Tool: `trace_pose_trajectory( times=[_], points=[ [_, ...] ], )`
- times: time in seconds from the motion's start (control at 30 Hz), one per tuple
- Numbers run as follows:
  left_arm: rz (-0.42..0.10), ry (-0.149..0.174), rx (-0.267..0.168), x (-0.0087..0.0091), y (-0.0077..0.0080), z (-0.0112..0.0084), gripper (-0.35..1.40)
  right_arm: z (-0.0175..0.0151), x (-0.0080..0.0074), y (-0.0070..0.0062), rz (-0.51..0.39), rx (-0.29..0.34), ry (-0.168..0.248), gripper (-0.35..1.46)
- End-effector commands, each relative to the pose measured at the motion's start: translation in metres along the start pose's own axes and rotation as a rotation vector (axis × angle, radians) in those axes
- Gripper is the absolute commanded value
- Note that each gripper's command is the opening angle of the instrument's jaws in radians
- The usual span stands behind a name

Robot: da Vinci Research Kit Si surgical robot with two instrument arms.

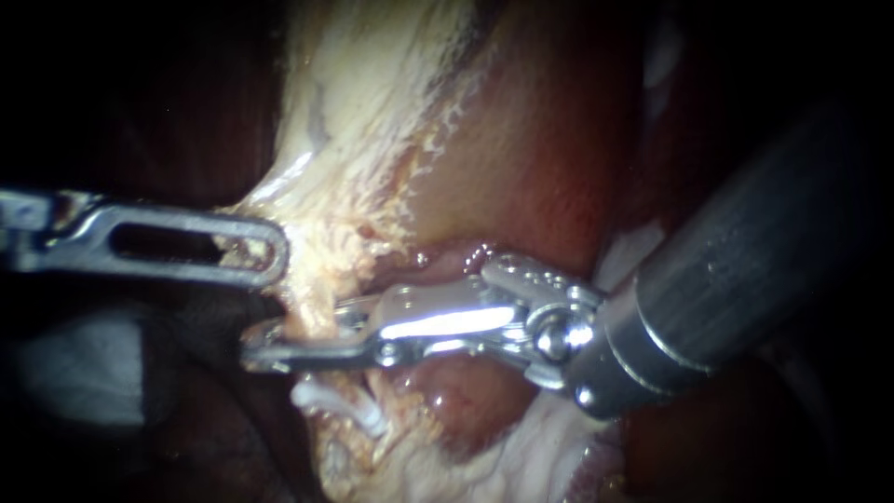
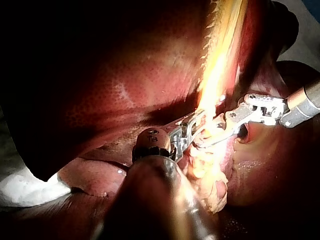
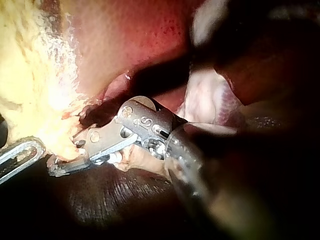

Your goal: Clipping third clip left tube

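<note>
My left instrument (image 1: 272, 248) has its jaws clamped on the pale tissue (image 1: 335, 186), drawing it sideways, I judge, to keep the tube (image 1: 303, 321) stretched and exposed. My right instrument (image 1: 293, 335) straddles that tube, jaws apart on either side, lined up for clipping.

Nothing readable here, really. Tiny stamped marks can be seen on the metal wrist of the right instrument (image 3: 65, 159) in the right wrist view. More stamped marks sit on the left instrument (image 2: 196, 125), just behind its hinge, in the left wrist view. Neither set can be made out. No text, label or number is found in the endoscope view.
</note>
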Motion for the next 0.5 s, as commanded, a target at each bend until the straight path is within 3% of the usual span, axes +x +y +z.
trace_pose_trajectory(
  times=[0.03, 0.5],
  points=[
    [0.000, 0.000, 0.000, 0.0000, 0.0000, 0.0000, -0.35, 0.0001, -0.0004, 0.0003, -0.003, 0.000, -0.001, -0.35],
    [0.000, 0.000, 0.000, 0.0000, 0.0000, 0.0000, -0.35, 0.0006, -0.0008, 0.0008, -0.005, -0.007, -0.012, -0.35]
  ],
)
